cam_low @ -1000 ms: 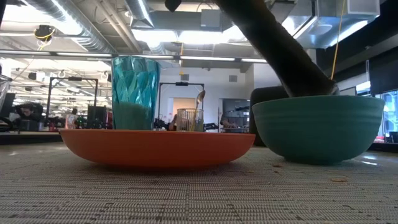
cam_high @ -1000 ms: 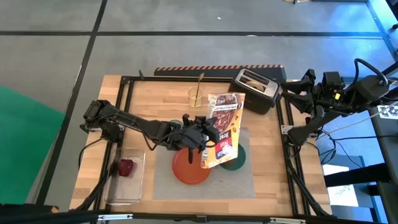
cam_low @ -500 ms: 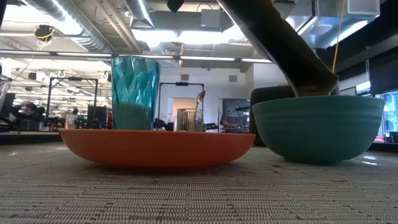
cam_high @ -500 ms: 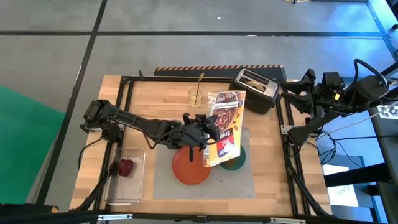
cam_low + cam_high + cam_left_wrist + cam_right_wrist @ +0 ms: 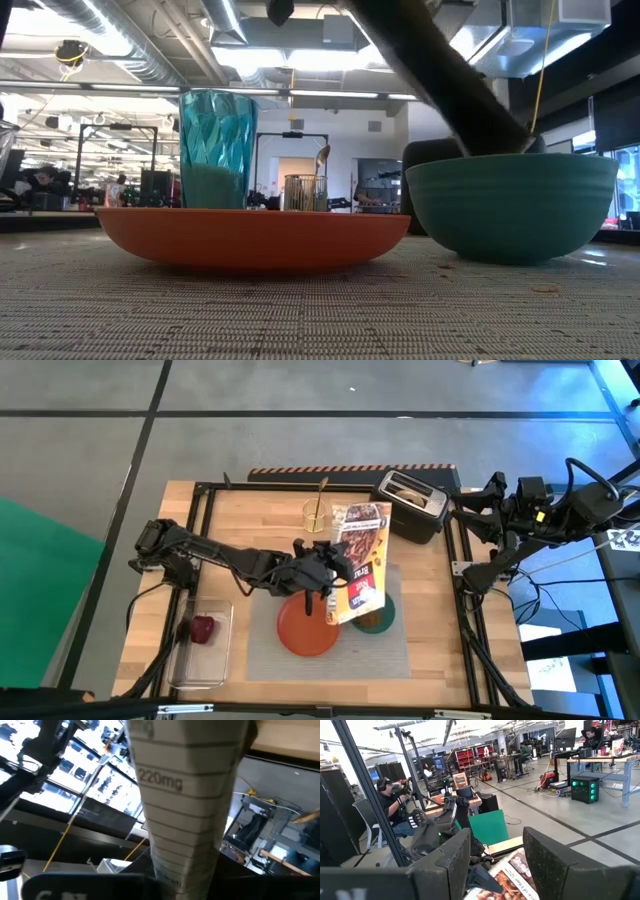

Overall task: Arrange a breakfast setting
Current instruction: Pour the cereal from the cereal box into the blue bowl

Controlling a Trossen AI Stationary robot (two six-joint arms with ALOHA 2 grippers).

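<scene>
High view: the left gripper (image 5: 325,575) pinches the cereal box (image 5: 358,563), tilted over the teal bowl (image 5: 377,622), which the box mostly hides. The orange plate (image 5: 303,631) lies beside the bowl on the grey placemat (image 5: 262,655), near the table's front edge. The right gripper (image 5: 470,510) waits past the right edge.

Low view: a dark shape, probably the box, dips behind the bowl's rim.

Right wrist view: fingers (image 5: 555,855) spread apart.

The placemat (image 5: 300,310) is rough woven cloth, the orange plate (image 5: 250,238) and teal bowl (image 5: 510,205) smooth matt, the table (image 5: 250,520) pale wood.
</scene>
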